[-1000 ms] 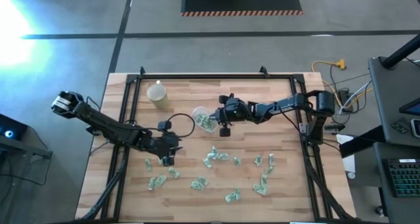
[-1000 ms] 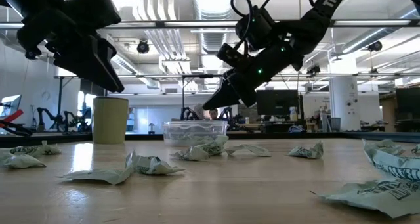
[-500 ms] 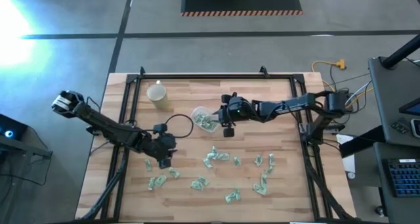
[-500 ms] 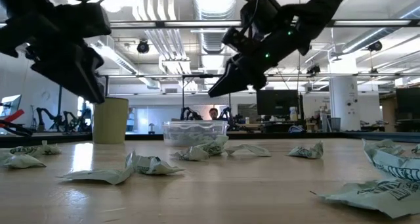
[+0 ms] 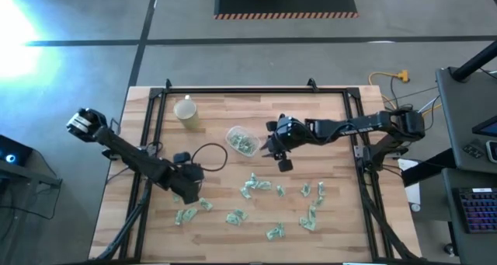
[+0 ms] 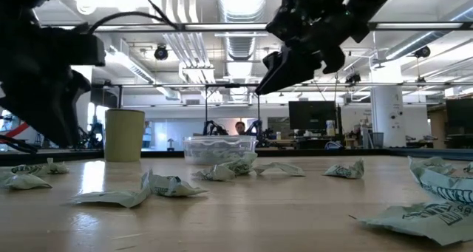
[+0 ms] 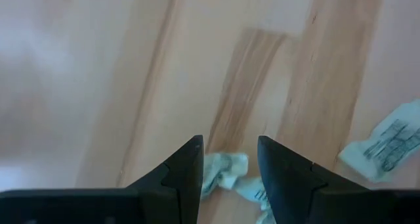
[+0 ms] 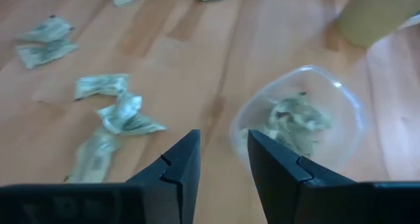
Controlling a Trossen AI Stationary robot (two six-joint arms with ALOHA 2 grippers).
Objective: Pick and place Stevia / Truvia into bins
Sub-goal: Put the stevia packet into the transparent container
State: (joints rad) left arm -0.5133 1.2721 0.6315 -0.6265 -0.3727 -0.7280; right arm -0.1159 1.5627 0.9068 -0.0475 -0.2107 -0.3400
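Several pale green-and-white Stevia sachets (image 5: pixel 256 186) lie loose on the near half of the wooden table. More lie inside the clear bin (image 5: pixel 242 141), which stands on its base at mid-table. My left gripper (image 7: pixel 230 145) is open and points steeply down, low over a crumpled sachet (image 7: pixel 223 173) near the table's left. It touches nothing. My right gripper (image 8: pixel 223 142) is open and holds nothing. It hangs above the table just right of the bin (image 8: pixel 298 119), slanting down toward it.
A pale yellow cup (image 5: pixel 185 111) stands at the far left, behind the bin. A black frame (image 5: pixel 233 92) runs around the table top. A cable loop (image 5: pixel 210 152) trails from my left arm. Bare wood lies between the bin and the near sachets.
My right gripper has drawn back from over the bin toward the table's right edge and has risen. My left gripper has sunk toward the sachets at the near left and has tipped more steeply downward.
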